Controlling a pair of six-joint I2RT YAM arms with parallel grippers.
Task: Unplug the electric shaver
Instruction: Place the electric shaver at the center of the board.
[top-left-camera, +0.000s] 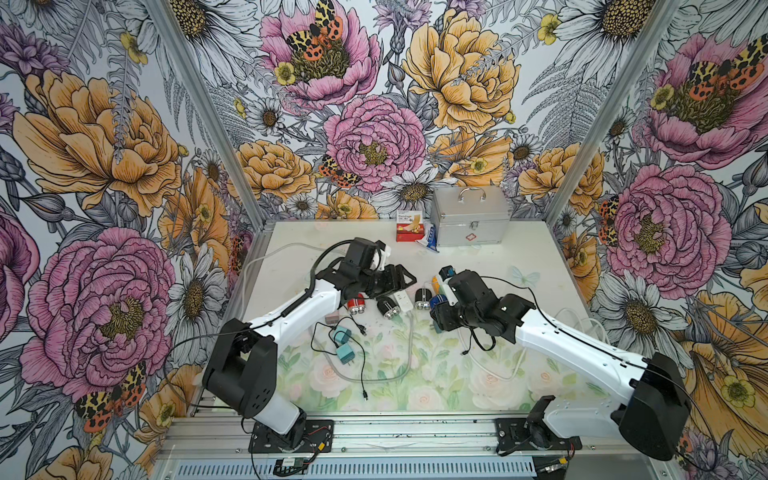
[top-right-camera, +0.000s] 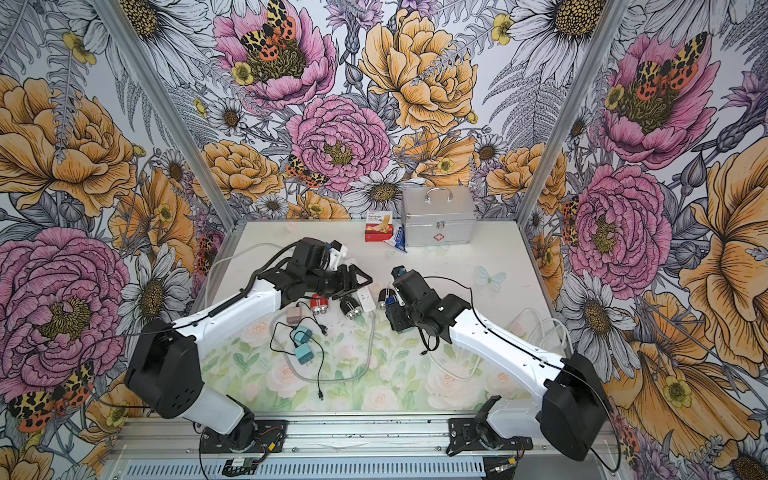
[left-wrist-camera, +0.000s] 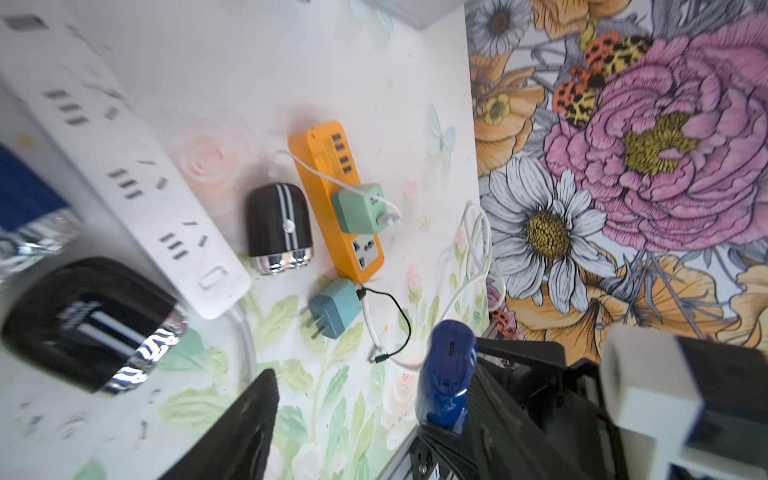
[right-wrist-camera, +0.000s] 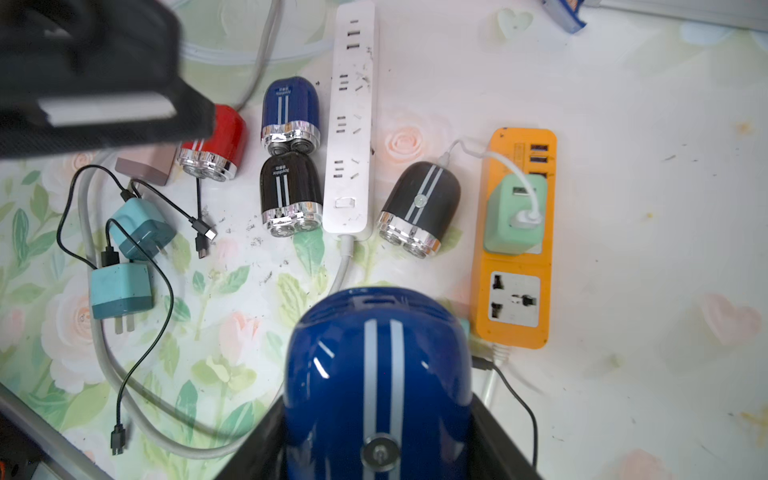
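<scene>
My right gripper (right-wrist-camera: 376, 424) is clamped on the blue shaver (right-wrist-camera: 374, 353), a glossy dome with twin silver stripes. In a top view it sits at three o'clock from the white power strip (top-left-camera: 402, 300). Only the left wrist view shows its charging port (left-wrist-camera: 451, 348), with nothing in it. My left gripper (top-left-camera: 405, 277) gapes wide and empty.

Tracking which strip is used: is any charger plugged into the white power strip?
No, the white power strip shows only empty sockets; the green charger sits in the orange strip.
</scene>
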